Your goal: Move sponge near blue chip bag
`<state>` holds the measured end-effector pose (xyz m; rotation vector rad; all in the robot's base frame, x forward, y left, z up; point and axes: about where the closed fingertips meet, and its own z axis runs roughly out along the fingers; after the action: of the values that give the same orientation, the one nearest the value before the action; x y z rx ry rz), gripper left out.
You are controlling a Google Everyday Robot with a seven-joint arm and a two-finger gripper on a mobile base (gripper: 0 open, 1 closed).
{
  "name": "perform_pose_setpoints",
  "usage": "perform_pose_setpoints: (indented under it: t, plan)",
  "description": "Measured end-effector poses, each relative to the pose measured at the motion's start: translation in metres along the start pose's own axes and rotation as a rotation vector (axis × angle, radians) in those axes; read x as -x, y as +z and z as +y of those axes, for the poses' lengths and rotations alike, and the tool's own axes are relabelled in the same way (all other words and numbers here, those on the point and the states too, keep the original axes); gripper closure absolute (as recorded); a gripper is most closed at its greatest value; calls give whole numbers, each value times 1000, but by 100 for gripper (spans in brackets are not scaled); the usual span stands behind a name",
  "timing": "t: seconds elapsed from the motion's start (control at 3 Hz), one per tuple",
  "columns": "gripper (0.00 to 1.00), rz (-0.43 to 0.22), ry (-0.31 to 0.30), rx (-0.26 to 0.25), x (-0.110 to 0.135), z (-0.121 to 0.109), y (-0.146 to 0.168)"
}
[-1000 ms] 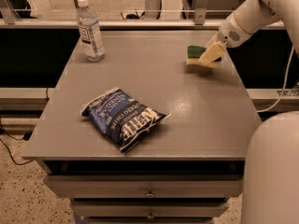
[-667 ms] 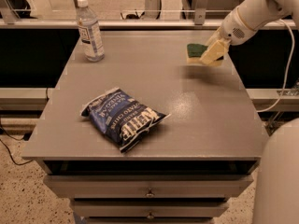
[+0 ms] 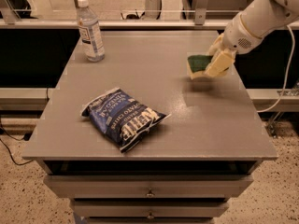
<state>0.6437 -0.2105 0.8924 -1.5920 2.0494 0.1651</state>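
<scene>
My white arm (image 3: pixel 256 18) runs out of view at the upper right, so only its last stretch shows. My cream gripper (image 3: pixel 216 63) is pinching the small sponge (image 3: pixel 198 62), dark green scouring top over pale yellow foam, and its fingers hide the right end. The sponge hangs over the far right part of the grey flat table (image 3: pixel 154 55), with its shadow just below. Its long axis runs roughly left to right, green face up, free end pointing left. The crinkled dark blue chip bag (image 3: pixel 122 118) lies well apart, front left, on a diagonal.
</scene>
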Motion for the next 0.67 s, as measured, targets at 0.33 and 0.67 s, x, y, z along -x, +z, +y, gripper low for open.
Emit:
perform_pose_setpoints:
  t: [0.33, 0.67]
  plan:
    - [100, 16, -63, 25, -8, 29, 0]
    - [100, 23, -114, 64, -11, 59, -2]
